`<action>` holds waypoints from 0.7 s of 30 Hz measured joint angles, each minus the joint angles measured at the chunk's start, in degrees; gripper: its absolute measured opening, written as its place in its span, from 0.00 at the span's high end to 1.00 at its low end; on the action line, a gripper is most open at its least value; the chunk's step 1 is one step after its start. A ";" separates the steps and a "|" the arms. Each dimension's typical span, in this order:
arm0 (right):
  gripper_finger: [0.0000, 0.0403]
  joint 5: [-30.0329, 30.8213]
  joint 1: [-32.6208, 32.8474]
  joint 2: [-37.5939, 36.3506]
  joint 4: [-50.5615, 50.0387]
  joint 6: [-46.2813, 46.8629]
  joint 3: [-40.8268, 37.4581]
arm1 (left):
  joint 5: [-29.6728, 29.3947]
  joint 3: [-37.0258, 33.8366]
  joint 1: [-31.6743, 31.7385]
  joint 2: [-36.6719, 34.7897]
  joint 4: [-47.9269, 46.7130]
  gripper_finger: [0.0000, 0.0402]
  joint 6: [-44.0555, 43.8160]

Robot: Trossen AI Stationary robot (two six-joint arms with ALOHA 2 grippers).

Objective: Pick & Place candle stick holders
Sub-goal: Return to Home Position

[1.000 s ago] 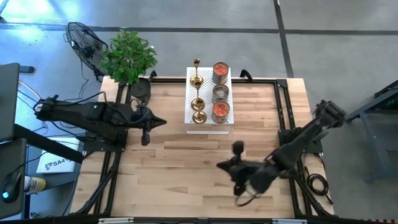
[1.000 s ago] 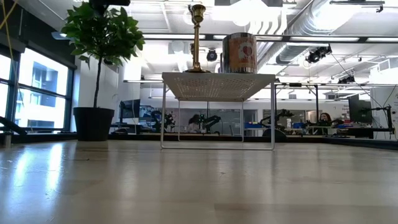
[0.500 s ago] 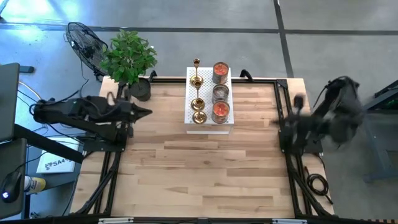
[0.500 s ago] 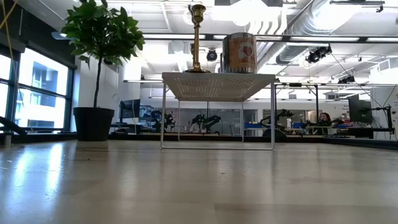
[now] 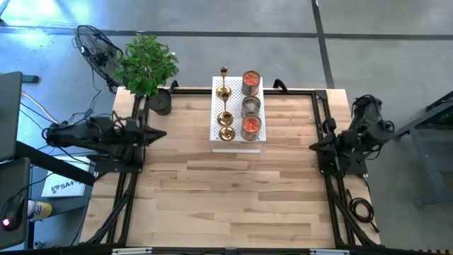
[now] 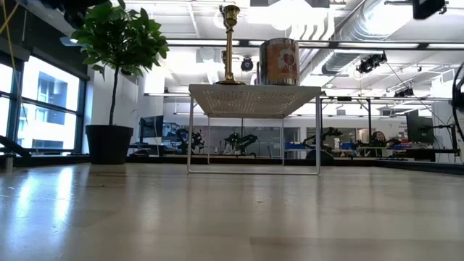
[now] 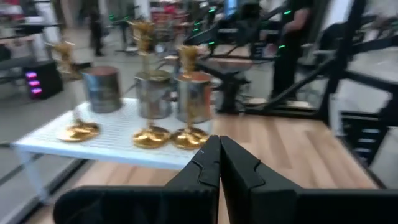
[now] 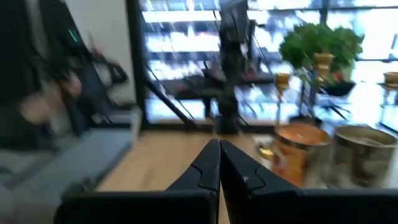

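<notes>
**Candle stick holders** [image 5: 225, 117]: three, gold-brass, with flared round bases, slim stems and small cup tops. All stand upright in a single row along the left side of the white perforated shelf [image 5: 236, 145]. In the low view only the tallest holder's stem and cup rise clearly above the shelf top; the other two cannot be told apart there. Neither gripper touches any of them.

**Candle jars** [image 5: 250, 106]: three metal-sided jars in a second row on the right side of the same shelf, one just beside each holder. The far and near jars show orange tops from above; the middle one looks grey.

**Shelf:** a low white stand on thin wire legs, at the far middle of the wooden table [image 5: 212, 191].

**Left gripper** [image 5: 162, 132]: over the table's left edge, well apart from the shelf and pointed toward it. Its two fingers are pressed together with nothing between them.

**Right gripper** [image 5: 313, 146]: over the table's right edge, well apart from the shelf and aimed inward. Its fingers likewise meet, with nothing held.

**Potted plant** [image 5: 145, 64]: green and leafy in a dark pot, at the table's far left corner.

**Fan** [image 5: 95, 46]: a wire-caged floor fan off the table, just beyond the plant.
</notes>
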 joint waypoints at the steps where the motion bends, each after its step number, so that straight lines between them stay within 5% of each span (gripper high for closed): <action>1: 1.00 -1.44 -0.05 -2.30 3.19 -1.26 -2.52 | 0.90 -2.13 0.00 -1.12 1.75 1.00 -0.02; 6: 1.00 -5.55 -0.04 -10.18 10.50 -3.00 -13.00 | 2.89 -11.91 0.00 -5.66 7.37 1.00 -1.88; 21: 1.00 -14.16 -0.66 -9.51 24.55 -3.90 -26.52 | 1.64 -30.41 0.00 -8.35 24.99 1.00 -5.86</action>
